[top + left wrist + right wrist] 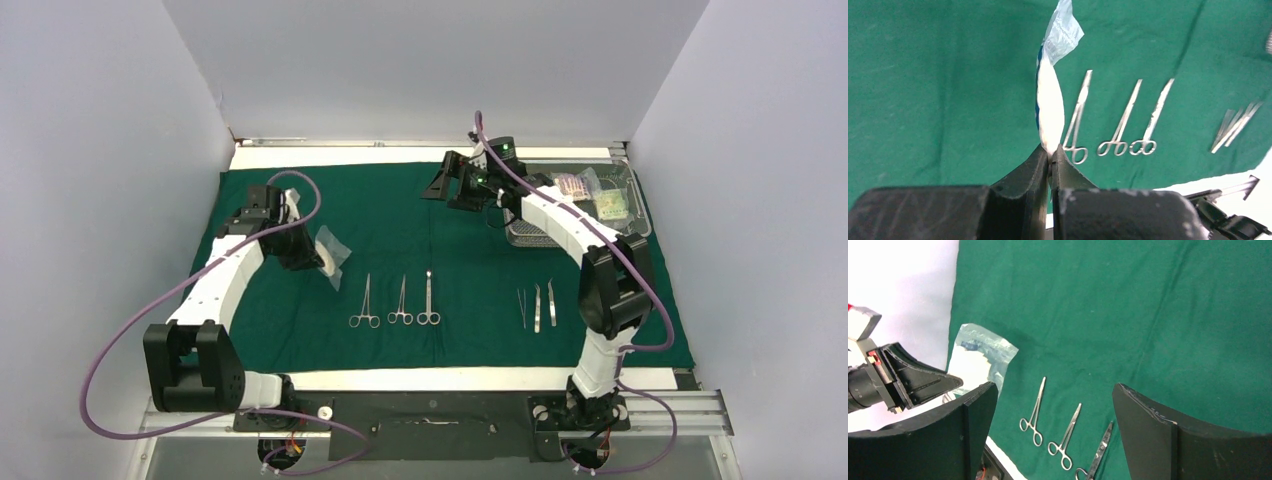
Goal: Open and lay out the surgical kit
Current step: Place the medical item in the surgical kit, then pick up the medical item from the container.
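The left gripper (1050, 154) was clamped tight on one edge of a gauze packet (1050, 107), held over the green drape (938, 90) left of centre in the top view. The right gripper (1054, 390) had its jaws spread wide, holding nothing, above the drape's upper middle. Two ring-handled forceps (400, 302) and a pair of scissors lay in a row at lower centre, with tweezers (536, 306) to their right. The mesh tray (525, 238), holding more packets (600, 195), sat at upper right.

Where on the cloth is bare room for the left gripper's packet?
Bare: the far left corner behind the left gripper and its packet, and the middle beyond the forceps. Crowded: forceps, scissors and tweezers along the near edge, tray far right.
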Tool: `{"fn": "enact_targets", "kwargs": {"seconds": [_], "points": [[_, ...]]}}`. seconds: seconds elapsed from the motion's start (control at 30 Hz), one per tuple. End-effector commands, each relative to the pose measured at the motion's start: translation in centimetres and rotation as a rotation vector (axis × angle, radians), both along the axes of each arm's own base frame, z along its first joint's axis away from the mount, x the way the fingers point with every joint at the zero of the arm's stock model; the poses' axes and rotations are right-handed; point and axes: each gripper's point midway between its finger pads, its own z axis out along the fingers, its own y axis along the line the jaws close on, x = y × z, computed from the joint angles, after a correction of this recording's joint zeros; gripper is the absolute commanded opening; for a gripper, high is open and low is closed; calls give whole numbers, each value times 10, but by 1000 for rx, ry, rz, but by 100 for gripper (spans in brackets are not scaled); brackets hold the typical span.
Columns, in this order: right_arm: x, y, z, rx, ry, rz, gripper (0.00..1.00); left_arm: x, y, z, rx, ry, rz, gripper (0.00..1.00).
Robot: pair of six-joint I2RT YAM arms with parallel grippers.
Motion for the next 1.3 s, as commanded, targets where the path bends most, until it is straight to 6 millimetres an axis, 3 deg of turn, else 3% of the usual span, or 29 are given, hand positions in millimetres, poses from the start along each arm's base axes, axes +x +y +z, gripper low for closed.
{"fn": "enact_targets", "kwargs": {"seconds": [0.0, 0.37, 0.5, 0.7, 0.87, 1.0, 1.1, 1.23, 1.27], "points": [[8, -9, 36, 18, -67, -28, 81, -18, 38, -9, 103, 59, 59, 0], [15, -25, 24, -7, -30, -74, 80, -48, 67, -40, 149, 284, 142, 0], [15, -28, 25, -8, -31, -79, 80, -49, 92, -40, 254, 315, 202, 27], [16, -33, 33, -22, -58, -81, 80, -45, 99, -39, 279, 309, 254, 32], [25, -56, 41, -63, -82, -136, 81, -46, 119, -26, 380, 293, 294, 43], [37, -89, 51, -93, -106, -206, 81, -41, 133, -8, 451, 254, 330, 48], [50, -130, 58, -164, -130, -287, 83, -22, 122, 13, 382, 149, 312, 50], [68, -228, 50, -452, -134, -548, 99, 9, 75, 61, 146, -100, 161, 59], [70, -252, 48, -516, -133, -616, 94, 14, 64, 76, 90, -169, 129, 63]]}}
